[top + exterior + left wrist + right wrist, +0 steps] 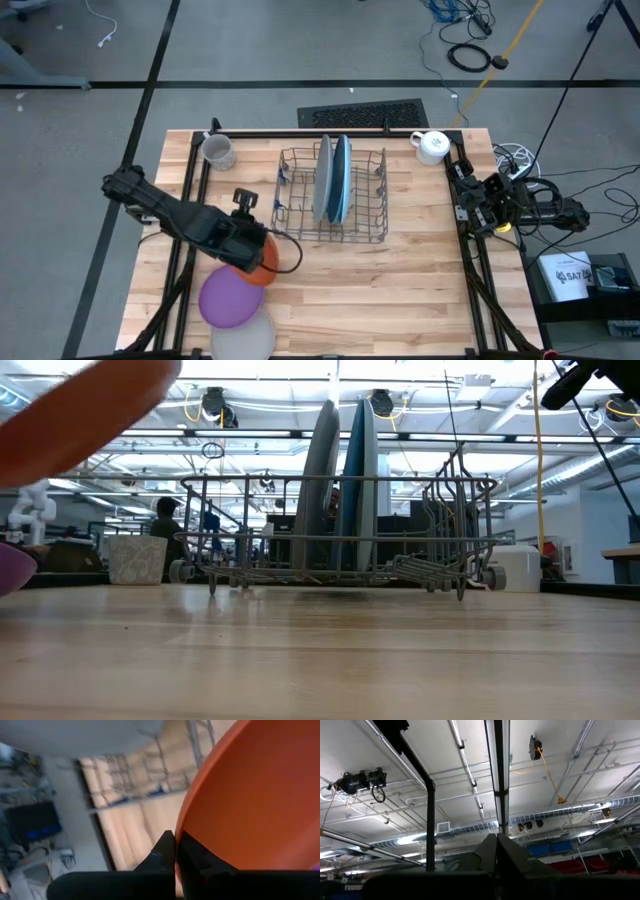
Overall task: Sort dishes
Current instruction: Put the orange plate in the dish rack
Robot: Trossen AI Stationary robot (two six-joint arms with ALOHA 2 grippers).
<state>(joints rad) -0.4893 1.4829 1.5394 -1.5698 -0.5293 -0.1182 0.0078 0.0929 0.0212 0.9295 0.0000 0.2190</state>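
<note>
Nearest to the front edge of the wooden table (pixel 400 290), a whitish-grey plate (pixel 245 340), lying flat and partly cut by the picture border. Just behind it and overlapping it, a purple plate (pixel 230 298), also flat on the table. Over the far rim of the purple plate, the left gripper (pixel 258 256), closed on the rim of an orange plate (pixel 264 268); in the left wrist view the two dark fingers (pixel 162 852) pressed together with the edge of the orange plate (pixel 250 795) between them. In the low view the same orange plate (pixel 85 405) raised above the table top and tilted, at the upper left corner, with a bit of the purple plate (pixel 12 572) below it. Further back, in the middle of the table, a wire dish rack (pixel 332 196), and in it two plates upright on edge, side by side: a whitish-grey one (pixel 322 180) and a darker blue one (pixel 343 178), touching or almost touching. At the far left corner a grey mug (pixel 219 152), at the far right corner a white mug (pixel 432 147). At the right edge of the table, folded and away from the dishes, the right gripper (pixel 478 205); in the right wrist view its fingers (pixel 496 851) closed together on nothing, pointing up to the ceiling. Beyond the table, in the low view, a person (pixel 165 520) far in the room.
</note>
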